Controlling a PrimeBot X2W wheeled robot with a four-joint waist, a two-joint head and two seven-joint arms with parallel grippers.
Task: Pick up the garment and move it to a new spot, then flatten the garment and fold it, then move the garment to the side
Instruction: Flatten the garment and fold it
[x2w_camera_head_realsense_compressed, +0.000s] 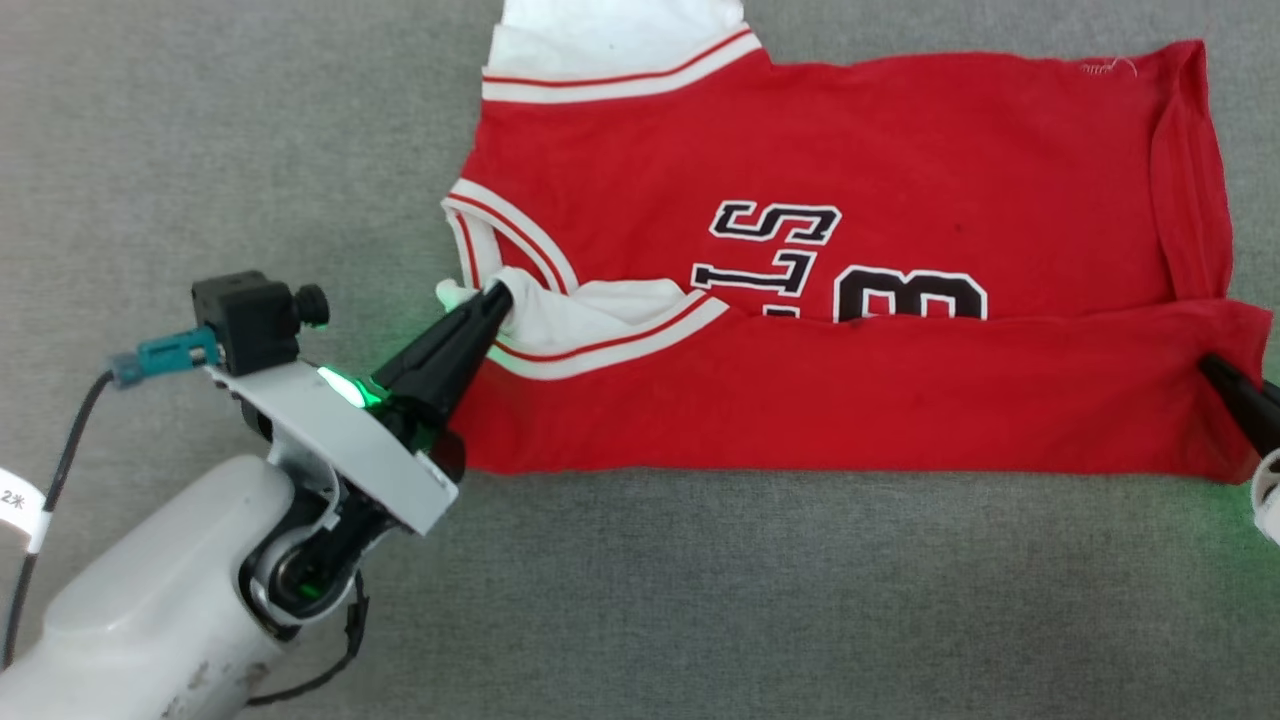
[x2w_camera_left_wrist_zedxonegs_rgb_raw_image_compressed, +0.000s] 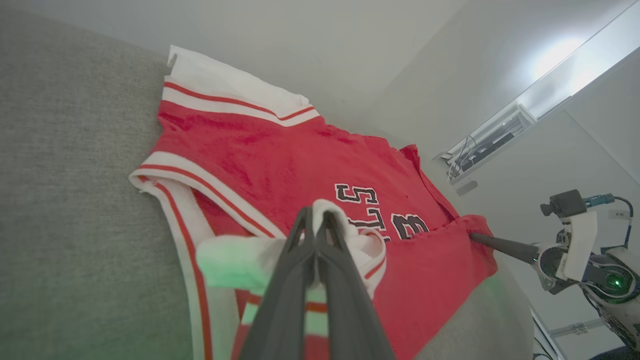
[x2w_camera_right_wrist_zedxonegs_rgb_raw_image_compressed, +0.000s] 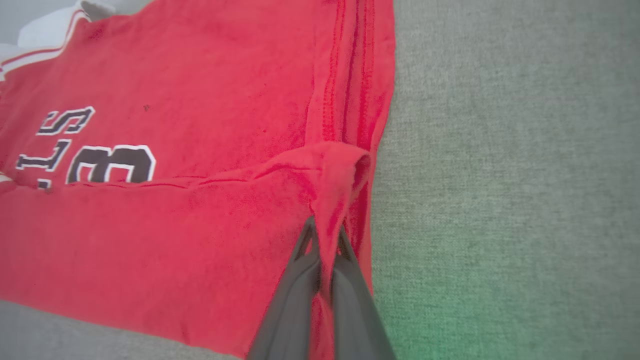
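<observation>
The red jersey (x2w_camera_head_realsense_compressed: 900, 150) lies on the grey surface (x2w_camera_head_realsense_compressed: 200, 150), near edge folded over. The left gripper (x2w_camera_head_realsense_compressed: 495, 298) pinches its white sleeve (x2w_camera_head_realsense_compressed: 560, 320), the right gripper (x2w_camera_right_wrist_zedxonegs_rgb_raw_image_compressed: 325, 235) its hem corner (x2w_camera_right_wrist_zedxonegs_rgb_raw_image_compressed: 345, 165). Soft, light and limp, so best held by the corners.

Flat grey cloth-covered surface (x2w_camera_head_realsense_compressed: 800, 600), finely textured

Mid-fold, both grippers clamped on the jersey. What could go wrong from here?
1. The left gripper pinches only a bunched bit of white sleeve; it may slip or drag the fold crooked.
2. The right gripper holds a thin hem corner; uneven pull could skew the jersey.
</observation>
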